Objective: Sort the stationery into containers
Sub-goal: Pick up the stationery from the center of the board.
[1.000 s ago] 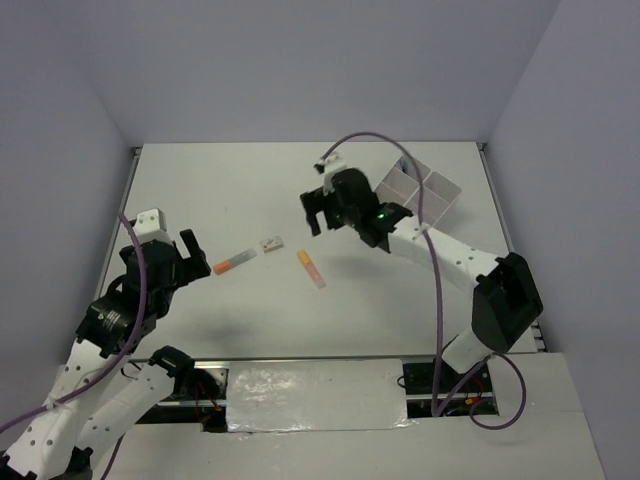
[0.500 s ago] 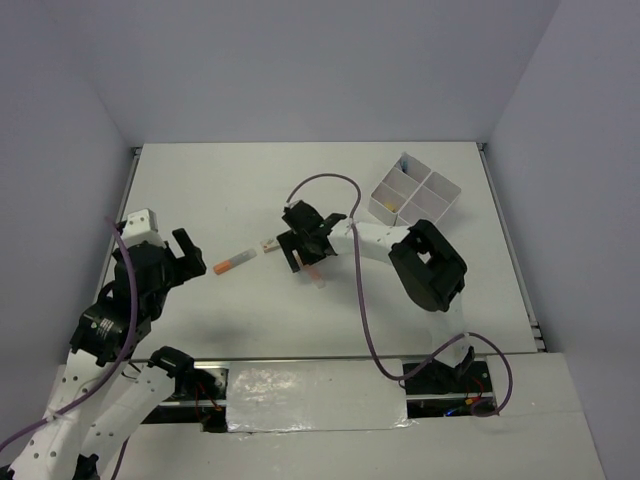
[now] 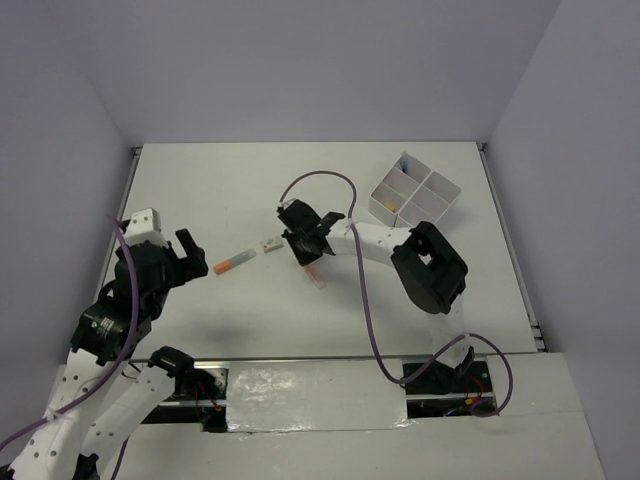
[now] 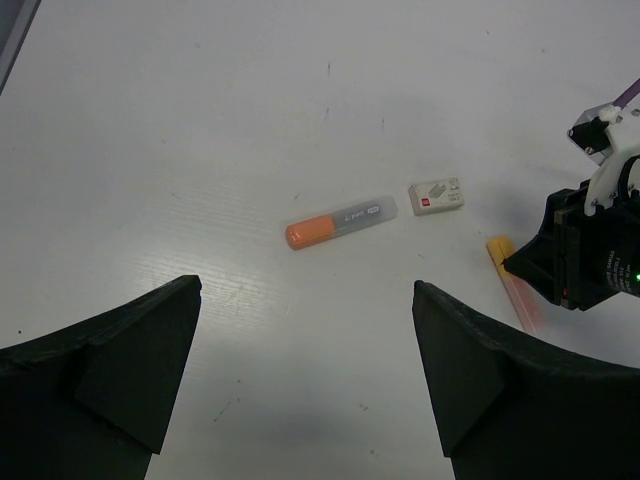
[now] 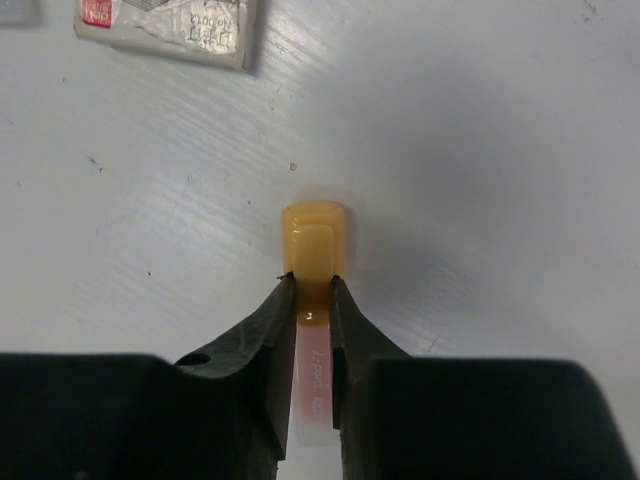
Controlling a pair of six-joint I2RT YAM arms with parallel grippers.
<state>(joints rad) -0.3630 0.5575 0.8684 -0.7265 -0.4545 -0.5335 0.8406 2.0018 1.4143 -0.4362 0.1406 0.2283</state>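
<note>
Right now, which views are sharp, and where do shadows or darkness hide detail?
Top external view: soft, even light, no glare, faint arm shadows on the table. Left wrist view: the orange marker is sharp; the left gripper is featureless black. Right wrist view: the yellow-capped marker in the right gripper and the eraser are sharp; a soft shadow lies beside the marker.

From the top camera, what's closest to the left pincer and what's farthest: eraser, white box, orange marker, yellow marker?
Starting at the left pincer:
1. The orange marker, just to its right.
2. The eraser, farther right.
3. The yellow marker, mid-table, gripped by the right pincer.
4. The white box, far right.
</note>
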